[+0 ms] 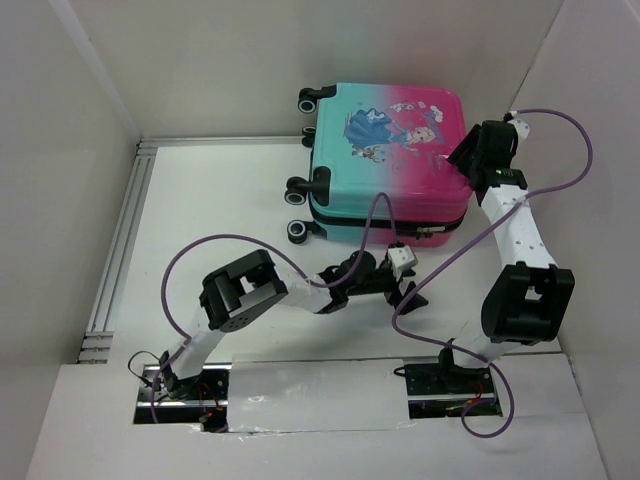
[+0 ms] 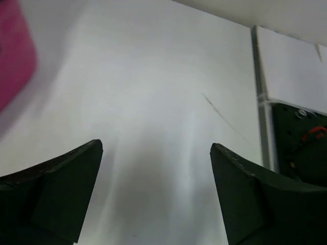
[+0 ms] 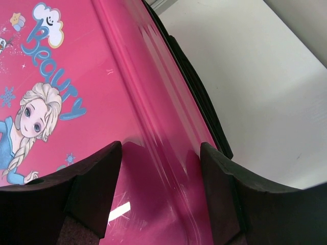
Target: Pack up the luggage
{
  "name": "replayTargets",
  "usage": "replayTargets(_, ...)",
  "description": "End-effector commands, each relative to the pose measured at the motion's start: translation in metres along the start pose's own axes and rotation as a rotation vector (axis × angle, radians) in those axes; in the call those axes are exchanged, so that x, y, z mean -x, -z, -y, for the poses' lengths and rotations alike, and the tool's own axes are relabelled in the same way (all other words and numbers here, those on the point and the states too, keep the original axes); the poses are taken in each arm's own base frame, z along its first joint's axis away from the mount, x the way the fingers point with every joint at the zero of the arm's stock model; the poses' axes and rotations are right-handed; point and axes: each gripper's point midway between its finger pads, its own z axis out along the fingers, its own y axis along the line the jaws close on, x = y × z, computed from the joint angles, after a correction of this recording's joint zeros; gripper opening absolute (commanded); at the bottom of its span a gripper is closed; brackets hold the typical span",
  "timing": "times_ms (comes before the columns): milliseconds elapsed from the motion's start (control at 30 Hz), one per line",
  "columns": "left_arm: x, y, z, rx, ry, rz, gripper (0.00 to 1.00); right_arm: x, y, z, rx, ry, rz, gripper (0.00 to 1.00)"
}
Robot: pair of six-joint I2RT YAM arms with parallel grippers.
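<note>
The luggage (image 1: 385,165) lies flat and closed at the back of the table, teal on the left, pink on the right, princess print up, wheels at its left. My right gripper (image 1: 466,152) is open, its fingertips resting on the pink shell (image 3: 102,92) near the right edge. My left gripper (image 1: 408,290) is open and empty, low over the bare table in front of the luggage; a pink corner of the luggage (image 2: 13,56) shows in the left wrist view.
A grey metal rail (image 1: 120,240) runs along the table's left side. White walls close in the left, back and right. Purple cables (image 1: 450,260) loop over the table between the arms. The arm base mounts (image 2: 301,148) sit at the near edge.
</note>
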Motion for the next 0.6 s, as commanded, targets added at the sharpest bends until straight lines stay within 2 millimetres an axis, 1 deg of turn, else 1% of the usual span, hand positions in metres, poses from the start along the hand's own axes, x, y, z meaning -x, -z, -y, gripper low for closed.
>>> replayTargets(0,0.057,0.008,0.027,-0.045,0.011,0.129,1.00,-0.028,0.002,-0.002,0.033,0.014,-0.095,0.69)
replayTargets(33,0.063,0.009,0.023,-0.018,0.026,0.144,0.98,-0.028,0.002,-0.002,0.033,0.014,-0.095,0.69)
replayTargets(67,0.073,0.011,0.015,0.041,0.067,0.173,0.95,-0.028,0.002,-0.002,0.033,0.014,-0.095,0.69)
replayTargets(100,0.074,0.012,0.012,0.065,0.087,0.186,0.93,-0.028,0.002,-0.001,0.034,0.024,-0.095,0.69)
replayTargets(133,0.087,0.014,0.007,0.097,0.097,0.230,0.90,-0.025,0.004,-0.002,0.038,0.022,-0.087,0.69)
replayTargets(167,0.088,0.016,0.007,0.102,0.108,0.245,0.86,-0.025,0.004,-0.002,0.038,0.022,-0.087,0.69)
replayTargets(200,0.102,0.018,0.007,0.107,0.102,0.291,0.84,-0.025,0.004,-0.002,0.038,0.022,-0.087,0.69)
replayTargets(233,0.104,0.019,0.000,0.143,0.116,0.303,0.81,-0.021,0.007,-0.001,0.032,0.021,-0.073,0.69)
replayTargets(267,0.106,0.019,0.000,0.142,0.102,0.314,0.78,-0.021,0.007,-0.001,0.032,0.021,-0.073,0.69)
replayTargets(300,0.117,0.018,0.001,0.138,0.080,0.342,0.76,-0.021,0.007,-0.001,0.032,0.030,-0.073,0.67)
replayTargets(333,0.125,0.017,0.010,0.087,0.042,0.371,0.76,-0.021,0.009,0.000,0.033,0.030,-0.071,0.67)
replayTargets(367,0.133,0.016,0.014,0.066,-0.009,0.387,0.76,-0.021,0.009,0.000,0.033,0.030,-0.071,0.67)
replayTargets(400,0.138,0.011,0.016,0.047,-0.031,0.398,0.75,-0.019,0.009,-0.001,0.037,0.029,-0.063,0.67)
replayTargets(467,0.126,0.000,0.017,-0.005,-0.066,0.353,0.73,-0.020,0.011,0.000,0.038,0.037,-0.062,0.66)
replayTargets(500,0.123,-0.005,0.021,-0.037,-0.081,0.342,0.73,-0.020,0.011,0.000,0.038,0.038,-0.062,0.66)
replayTargets(533,0.123,-0.012,0.019,-0.064,-0.107,0.344,0.73,-0.020,0.011,0.000,0.038,0.038,-0.062,0.66)
replayTargets(567,0.122,-0.014,0.023,-0.096,-0.129,0.341,0.73,-0.017,0.015,-0.003,0.051,0.036,-0.057,0.66)
